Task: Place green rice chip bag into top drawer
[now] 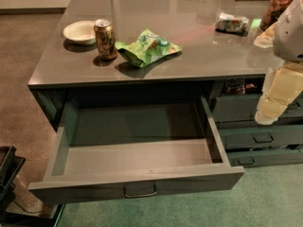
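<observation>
The green rice chip bag [147, 47] lies flat on the grey counter top [199, 56], near its front edge, just right of a soda can. The top drawer [142, 179] is pulled wide open below the counter, and nothing shows inside it. Its metal pull handle [140, 192] is at the front centre. My arm comes in at the right edge, and my gripper [269, 113] hangs well above the height of the counter top, well to the right of the bag and holding nothing that I can see.
A gold soda can [105, 38] and a white bowl [79, 31] stand left of the bag. A small grey-white packet [232, 22] and a jar [280, 4] are at the back right. Narrow grey drawers [258, 138] stack at the right. A dark object [8, 174] sits on the floor at the left.
</observation>
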Robot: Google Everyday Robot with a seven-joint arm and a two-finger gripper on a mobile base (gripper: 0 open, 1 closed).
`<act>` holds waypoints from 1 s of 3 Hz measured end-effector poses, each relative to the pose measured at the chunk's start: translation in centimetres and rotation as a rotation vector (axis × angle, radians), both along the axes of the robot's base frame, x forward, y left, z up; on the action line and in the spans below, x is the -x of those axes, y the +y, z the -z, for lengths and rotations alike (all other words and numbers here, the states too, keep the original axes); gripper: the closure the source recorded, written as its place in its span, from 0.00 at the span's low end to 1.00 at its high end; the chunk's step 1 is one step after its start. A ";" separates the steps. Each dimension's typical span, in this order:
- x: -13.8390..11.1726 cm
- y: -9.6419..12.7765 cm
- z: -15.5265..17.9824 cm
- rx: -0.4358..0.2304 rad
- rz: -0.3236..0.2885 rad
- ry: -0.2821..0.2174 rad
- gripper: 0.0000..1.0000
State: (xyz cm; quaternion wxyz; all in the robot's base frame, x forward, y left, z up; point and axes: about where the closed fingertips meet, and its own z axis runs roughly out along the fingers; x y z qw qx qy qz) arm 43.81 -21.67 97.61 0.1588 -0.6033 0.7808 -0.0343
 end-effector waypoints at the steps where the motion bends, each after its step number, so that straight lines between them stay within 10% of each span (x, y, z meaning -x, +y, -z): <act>1: 0.0 0.0 0.0 0.000 0.000 0.000 0.00; 3: -2.2 2.5 0.3 -0.041 -0.123 -0.161 0.00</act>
